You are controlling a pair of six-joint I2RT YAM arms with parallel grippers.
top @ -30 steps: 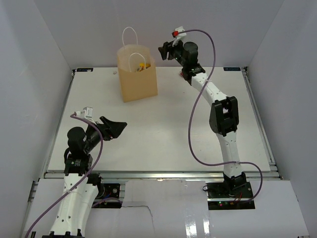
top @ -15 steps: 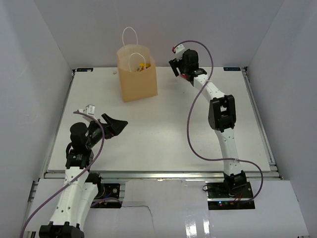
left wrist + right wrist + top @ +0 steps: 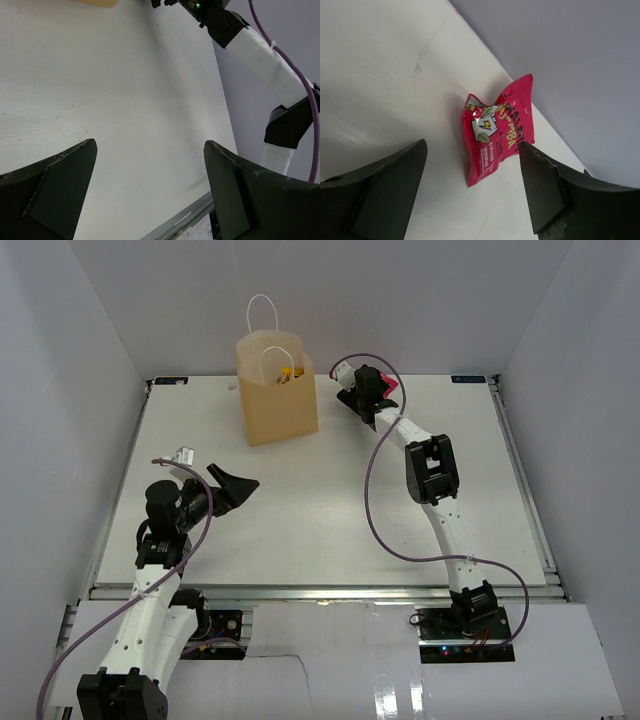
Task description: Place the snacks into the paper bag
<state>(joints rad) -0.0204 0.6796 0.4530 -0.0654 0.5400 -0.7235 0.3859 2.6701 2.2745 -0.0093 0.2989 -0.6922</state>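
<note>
Right arm (image 3: 432, 470) stretched forward, left arm (image 3: 160, 540) folded back, both jaws apart.

We see 2 arms built alike: the left arm (image 3: 150, 625) and the right arm (image 3: 447, 525) have white link shells and boxy black joint housings on black bases. A thin purple cable (image 3: 366, 490) loops loosely along each. On the right arm a green light (image 3: 196, 5) glows on a black housing. The left gripper (image 3: 150, 144) and right gripper (image 3: 472, 144) each carry 2 matte black wedge-shaped fingers with scuffed edges
</note>
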